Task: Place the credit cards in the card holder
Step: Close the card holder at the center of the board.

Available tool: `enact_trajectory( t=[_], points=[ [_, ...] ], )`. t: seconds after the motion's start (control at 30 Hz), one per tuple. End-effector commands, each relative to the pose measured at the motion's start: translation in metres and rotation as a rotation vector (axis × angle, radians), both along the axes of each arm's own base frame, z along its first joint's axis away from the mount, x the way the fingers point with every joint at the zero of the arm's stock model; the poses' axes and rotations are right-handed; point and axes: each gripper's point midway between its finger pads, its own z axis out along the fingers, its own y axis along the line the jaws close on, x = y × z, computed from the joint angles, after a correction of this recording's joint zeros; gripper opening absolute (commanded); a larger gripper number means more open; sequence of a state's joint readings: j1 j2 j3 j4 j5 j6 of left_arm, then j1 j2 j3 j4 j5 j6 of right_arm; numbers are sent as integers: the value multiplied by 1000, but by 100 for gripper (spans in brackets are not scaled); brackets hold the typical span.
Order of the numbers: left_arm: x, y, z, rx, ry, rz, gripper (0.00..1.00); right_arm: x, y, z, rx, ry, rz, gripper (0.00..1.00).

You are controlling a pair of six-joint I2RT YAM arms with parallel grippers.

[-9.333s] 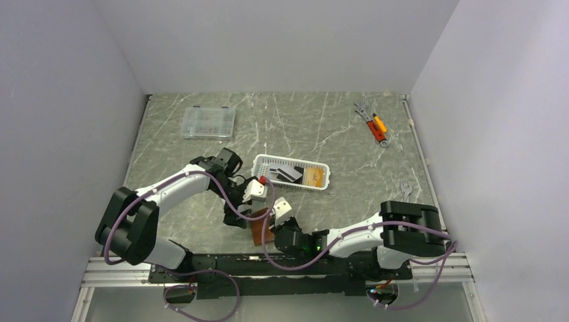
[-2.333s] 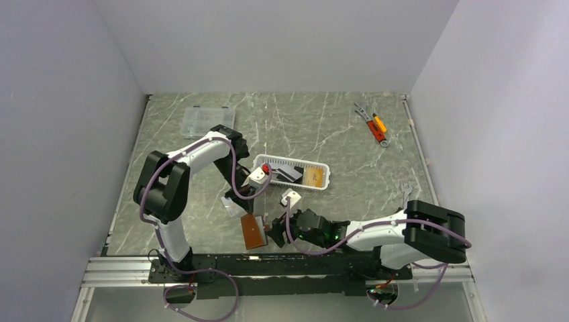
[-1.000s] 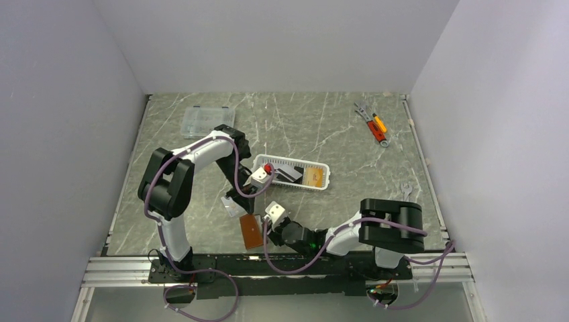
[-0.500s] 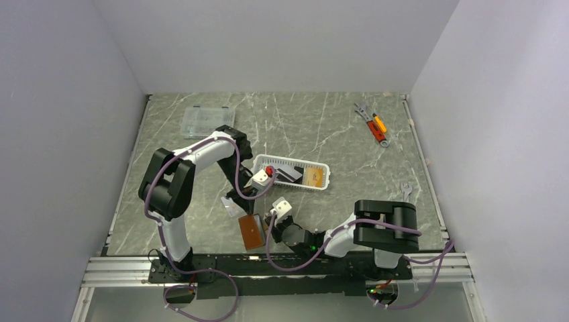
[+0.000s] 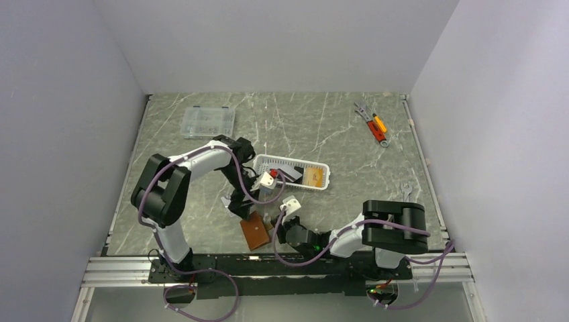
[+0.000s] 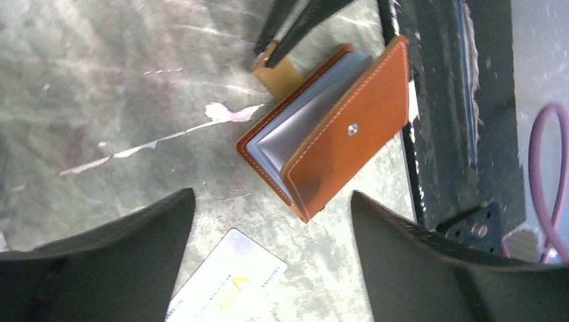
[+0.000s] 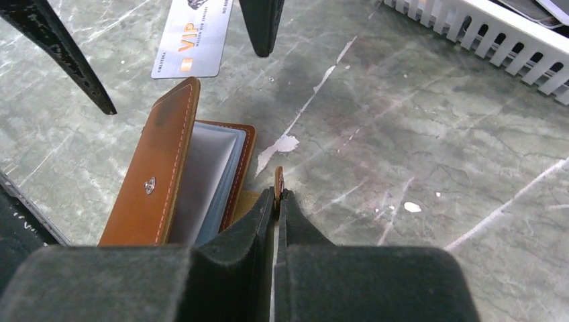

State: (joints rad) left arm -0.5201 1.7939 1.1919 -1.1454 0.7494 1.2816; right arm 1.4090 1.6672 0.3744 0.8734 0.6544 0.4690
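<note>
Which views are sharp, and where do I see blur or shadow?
Top external: even soft light, faint shadows, nothing blurred. Left wrist: the card holder is sharp, but the near jaws are blurred dark shapes. Right wrist: the VIP card reads clearly; the near jaws are soft.

overhead view looking down, close wrist views sharing card holder (image 6: 349, 141)

Diffuse overhead light cast faint shadows; left gripper fingers (image 6: 429, 261) were blurred at five and seven o'clock.
</note>
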Motion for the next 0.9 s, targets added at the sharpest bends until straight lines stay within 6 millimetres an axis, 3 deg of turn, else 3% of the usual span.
enact_trajectory(
  t=[0.0, 0.1, 0.2, 0.33, 0.53, 0.63, 0.73, 0.87],
  points=[
    [26, -8, 9, -10, -135, 93, 99, 1, -6, 8, 66, 38, -58, 0],
    [37, -6, 22, -16, -204, 130, 99, 2, -8, 10, 81, 54, -77, 0],
    [50, -5, 48, -44, -309, 188, 99, 2, -14, 12, 99, 74, -105, 0],
    [33, -5, 67, -128, -388, 192, 99, 3, -15, 16, 138, 121, -116, 0],
    [-30, -3, 29, -91, -331, 39, 99, 5, -14, 14, 176, 223, -136, 0],
    [-50, -2, 4, -47, -346, -62, 99, 6, -14, 13, 208, 277, -133, 0],
    [-55, -3, -13, 4, -333, -126, 99, 7, -14, 12, 213, 312, -143, 0],
    [-45, -3, -23, 64, -350, -184, 99, 9, -16, 14, 221, 330, -168, 0]
  ],
)
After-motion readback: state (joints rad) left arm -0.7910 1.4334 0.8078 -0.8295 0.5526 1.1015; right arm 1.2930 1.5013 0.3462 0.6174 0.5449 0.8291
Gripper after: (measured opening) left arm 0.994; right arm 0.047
